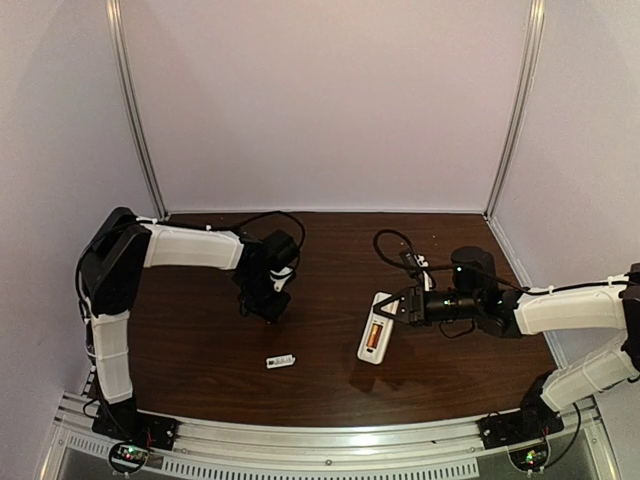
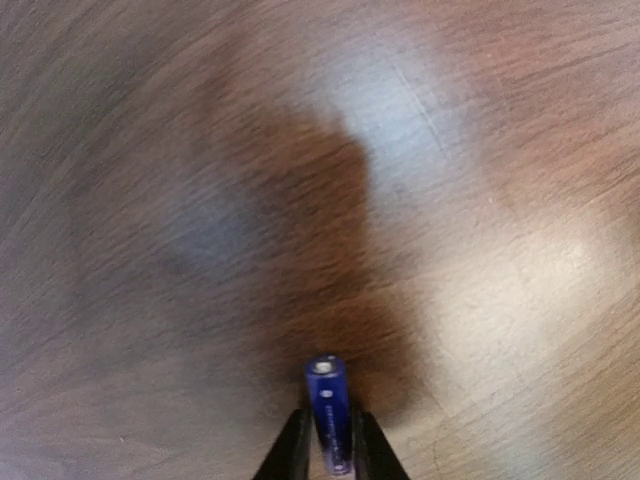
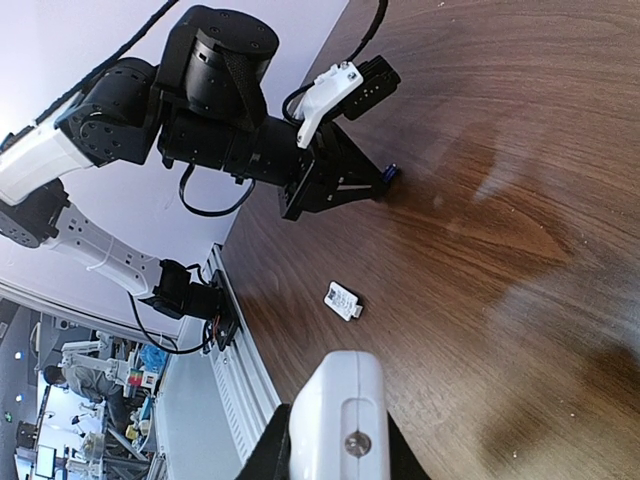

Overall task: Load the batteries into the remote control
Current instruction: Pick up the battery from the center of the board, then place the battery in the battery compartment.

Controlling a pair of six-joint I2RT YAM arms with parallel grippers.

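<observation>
In the left wrist view a purple battery (image 2: 330, 412) stands between my left gripper's (image 2: 331, 452) black fingers (image 2: 291, 452), which press on both its sides; its far end points down at the wood close below. From above, the left gripper (image 1: 269, 313) hangs over the table's left middle. The white remote control (image 1: 375, 338) is held tilted above the table at centre right with its back up, and an orange battery (image 1: 373, 338) sits in its recess. My right gripper (image 1: 391, 308) is shut on the remote's far end. The right wrist view shows the remote's end (image 3: 338, 420) between the fingers.
A small white flat cover piece (image 1: 281, 361) lies on the dark wooden table (image 1: 330, 250) near the front, between the arms; it also shows in the right wrist view (image 3: 342, 300). Black cables (image 1: 395, 250) loop behind the right gripper. Pale walls enclose the table.
</observation>
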